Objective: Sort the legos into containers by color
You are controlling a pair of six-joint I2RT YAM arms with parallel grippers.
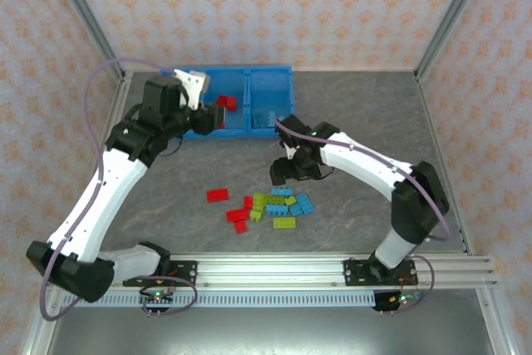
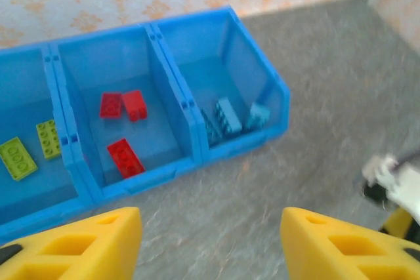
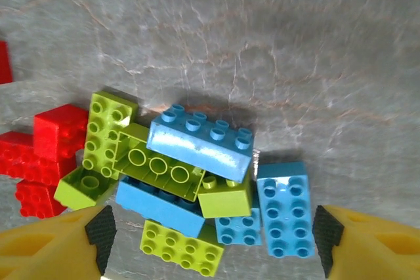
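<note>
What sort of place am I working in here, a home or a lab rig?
Most likely a lab test cell, not a home: silver aluminium frame posts hold flat floral-patterned backdrop panels around a grey stone-look tabletop, with a slotted aluminium rail along its near edge.

The left arm and right arm have white links and black joints, each trailed by a lilac cable. Both tools have yellow fingers with black pads.
</note>
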